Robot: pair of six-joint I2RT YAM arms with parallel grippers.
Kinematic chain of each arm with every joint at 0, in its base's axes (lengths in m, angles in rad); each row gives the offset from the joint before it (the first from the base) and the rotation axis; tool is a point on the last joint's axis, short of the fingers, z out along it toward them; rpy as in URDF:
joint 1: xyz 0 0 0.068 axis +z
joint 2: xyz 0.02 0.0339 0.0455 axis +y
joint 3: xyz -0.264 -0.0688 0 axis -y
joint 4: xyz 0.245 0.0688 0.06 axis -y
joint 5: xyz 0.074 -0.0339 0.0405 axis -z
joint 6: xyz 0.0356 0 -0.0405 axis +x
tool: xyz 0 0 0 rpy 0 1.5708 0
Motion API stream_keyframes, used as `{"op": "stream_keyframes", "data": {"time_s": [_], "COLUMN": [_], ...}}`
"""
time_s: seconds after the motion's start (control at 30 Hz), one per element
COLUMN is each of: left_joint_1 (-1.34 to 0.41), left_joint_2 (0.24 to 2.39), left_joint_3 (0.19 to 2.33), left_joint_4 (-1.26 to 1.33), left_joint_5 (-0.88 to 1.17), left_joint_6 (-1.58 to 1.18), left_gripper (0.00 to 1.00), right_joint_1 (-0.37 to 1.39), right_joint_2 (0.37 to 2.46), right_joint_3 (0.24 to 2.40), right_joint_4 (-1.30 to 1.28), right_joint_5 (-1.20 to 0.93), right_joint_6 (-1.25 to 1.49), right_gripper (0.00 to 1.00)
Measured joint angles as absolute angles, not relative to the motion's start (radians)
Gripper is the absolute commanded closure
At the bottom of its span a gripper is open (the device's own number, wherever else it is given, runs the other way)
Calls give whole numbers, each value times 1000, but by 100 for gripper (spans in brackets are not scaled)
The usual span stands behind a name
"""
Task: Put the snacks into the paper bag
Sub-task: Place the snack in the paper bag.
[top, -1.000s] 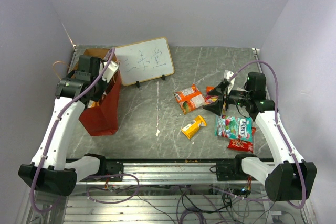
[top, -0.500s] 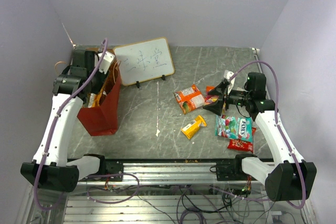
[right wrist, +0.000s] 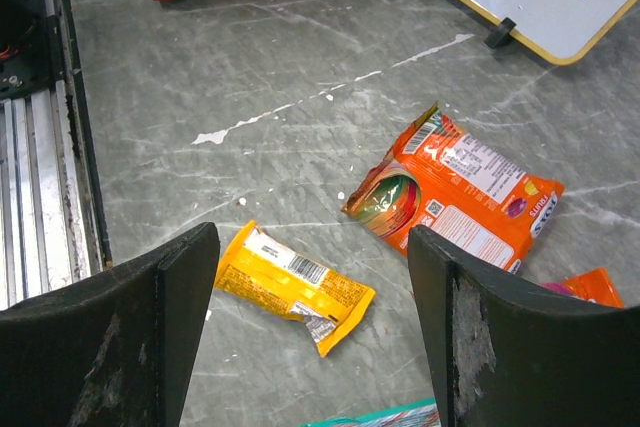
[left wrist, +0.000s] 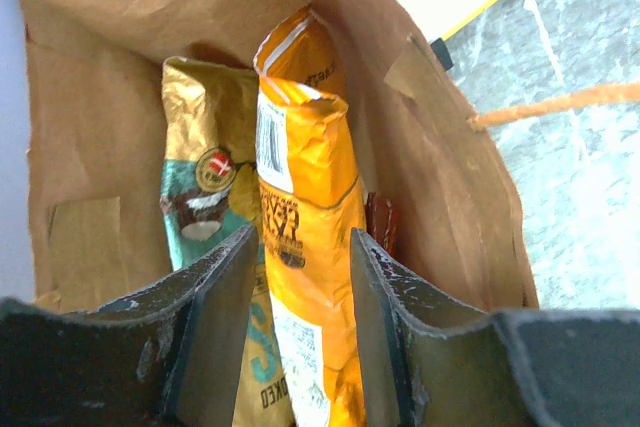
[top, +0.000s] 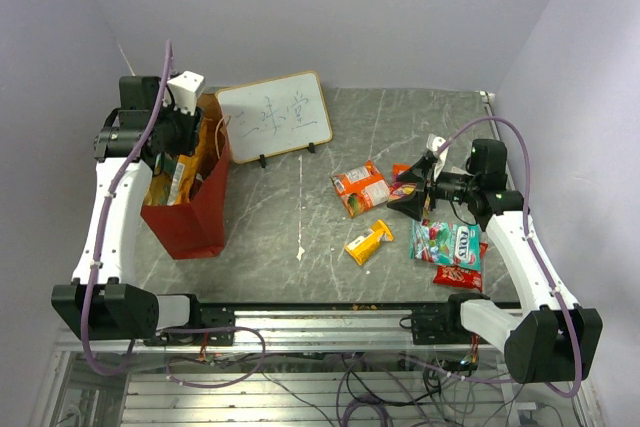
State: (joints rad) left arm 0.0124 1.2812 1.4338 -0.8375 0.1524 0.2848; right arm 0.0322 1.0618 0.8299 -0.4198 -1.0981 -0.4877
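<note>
Tall red paper bag (top: 195, 219) with brown kraft inside, upright at far left of grey marbled table (top: 400, 122). Inside, on end: orange chip bag (left wrist: 300, 147) against gold-and-teal chip bag (left wrist: 205, 177). Left gripper (left wrist: 305, 239) above the bag's mouth, fingers apart either side of the orange chip bag, clamping nothing. Right gripper (top: 408, 197) spread wide, empty, over loose snacks at right: orange crinkly packet (top: 360, 187), small yellow packet (top: 368, 242), teal-white candy bag (top: 447, 242), red pack (top: 458, 275).

paper bag (top: 195, 217) 1 | chip bags inside (left wrist: 300, 247) 2 | loose snack packets (top: 360, 187) 5 | whiteboard (top: 275, 117) 1
</note>
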Motion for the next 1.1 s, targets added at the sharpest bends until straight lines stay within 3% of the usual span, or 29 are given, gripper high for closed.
{"op": "stream_keyframes", "data": {"time_s": [0.13, 0.37, 0.57, 0.73, 1.1], "left_joint_1": [13, 14, 15, 15, 15], "left_joint_2": [1320, 1396, 1467, 1522, 1444], "left_joint_3": [1434, 1425, 1390, 1363, 1347], "left_joint_4": [-799, -727, -694, -681, -678], "left_joint_5": [189, 191, 197, 205, 201], "left_joint_6": [253, 234, 231, 231, 255], "left_gripper": [55, 77, 82, 77, 48], "right_joint_1": [30, 28, 27, 27, 25], "right_joint_2": [1062, 1062, 1062, 1063, 1068], "right_joint_3": [830, 830, 828, 827, 811], "right_joint_4": [-419, -419, -416, -416, -402], "right_joint_5": [-1095, -1095, -1090, -1088, -1053], "right_joint_6": [-488, -488, -488, -491, -483], "right_gripper": [24, 24, 24, 23, 22]}}
